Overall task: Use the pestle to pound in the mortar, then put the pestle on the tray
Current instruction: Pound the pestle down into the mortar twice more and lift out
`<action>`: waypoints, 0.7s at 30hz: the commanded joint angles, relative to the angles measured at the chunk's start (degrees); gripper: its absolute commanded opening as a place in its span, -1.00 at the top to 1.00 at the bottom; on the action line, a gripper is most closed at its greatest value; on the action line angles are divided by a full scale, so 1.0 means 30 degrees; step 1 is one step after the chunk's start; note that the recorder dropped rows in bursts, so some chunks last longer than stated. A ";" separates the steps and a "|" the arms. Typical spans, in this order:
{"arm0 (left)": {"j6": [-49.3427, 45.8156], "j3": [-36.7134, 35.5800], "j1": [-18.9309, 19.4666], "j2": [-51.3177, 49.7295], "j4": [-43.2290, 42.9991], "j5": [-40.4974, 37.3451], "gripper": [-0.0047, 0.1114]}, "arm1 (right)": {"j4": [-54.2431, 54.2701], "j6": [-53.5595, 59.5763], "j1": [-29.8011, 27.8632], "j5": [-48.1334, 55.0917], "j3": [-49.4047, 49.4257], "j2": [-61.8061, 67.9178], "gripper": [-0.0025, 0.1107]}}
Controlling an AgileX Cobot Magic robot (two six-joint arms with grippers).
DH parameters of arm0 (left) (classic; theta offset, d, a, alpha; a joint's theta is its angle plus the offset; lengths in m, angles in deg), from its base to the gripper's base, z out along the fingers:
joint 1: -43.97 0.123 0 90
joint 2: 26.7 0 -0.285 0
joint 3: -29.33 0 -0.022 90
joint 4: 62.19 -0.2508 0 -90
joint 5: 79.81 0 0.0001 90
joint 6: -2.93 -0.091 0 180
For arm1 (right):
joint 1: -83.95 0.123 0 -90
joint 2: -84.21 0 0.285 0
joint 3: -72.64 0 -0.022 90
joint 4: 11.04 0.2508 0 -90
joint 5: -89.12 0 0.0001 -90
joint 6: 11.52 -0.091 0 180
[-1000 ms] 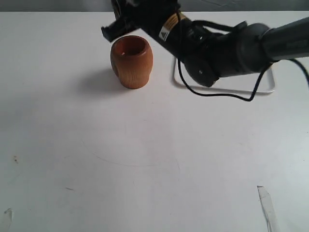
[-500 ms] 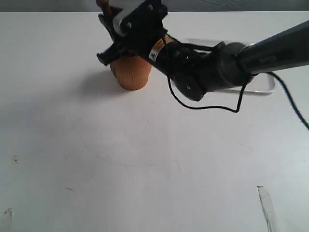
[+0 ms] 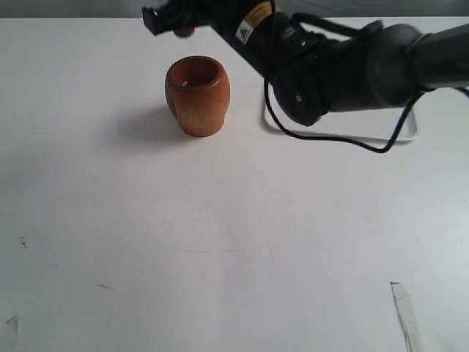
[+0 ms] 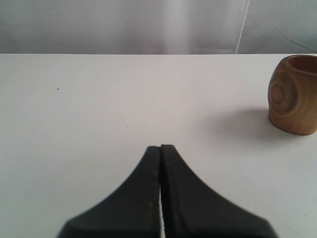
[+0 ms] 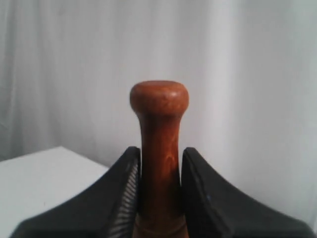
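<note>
The orange-brown mortar (image 3: 196, 95) stands upright on the white table, its reddish mouth uncovered; the left wrist view shows the mortar (image 4: 294, 94) off to one side. My right gripper (image 3: 167, 15) hovers above and just behind it, shut on the dark brown pestle (image 5: 159, 129), whose rounded end (image 3: 183, 31) pokes out below the fingers, clear of the mortar's rim. In the right wrist view the gripper (image 5: 159, 151) clamps the shaft below the knob. The white tray (image 3: 407, 132) lies behind the right arm, mostly hidden. My left gripper (image 4: 161, 148) is shut on nothing, well above the table.
The right arm (image 3: 352, 70) and its black cable (image 3: 322, 138) stretch across the back right over the tray. A strip of tape (image 3: 405, 312) sits near the front right. A pale curtain (image 5: 247, 74) backs the scene.
The right gripper has lifted the pestle out of the mortar, from low over its mouth up to above and behind it. The mortar stays in place.
</note>
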 commanded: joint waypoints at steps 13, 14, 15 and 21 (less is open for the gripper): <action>0.0157 -0.0011 -0.0148 0.0023 0.0140 0.0058 0.92 | 0.0174 0.0894 0.0040 -0.0678 0.0015 -0.0378 0.96; 0.0157 -0.0011 -0.0148 0.0023 0.0140 0.0058 0.92 | 0.0174 0.1026 0.0040 -0.0678 0.0015 -0.1260 0.96; 0.0157 -0.0011 -0.0148 0.0023 0.0140 0.0058 0.92 | 0.0174 0.1026 0.0040 -0.0678 0.0015 -0.1898 0.96; 0.0157 -0.0011 -0.0148 0.0023 0.0140 0.0058 0.92 | 0.0366 0.0987 0.0001 -0.0324 0.0015 -0.4058 0.96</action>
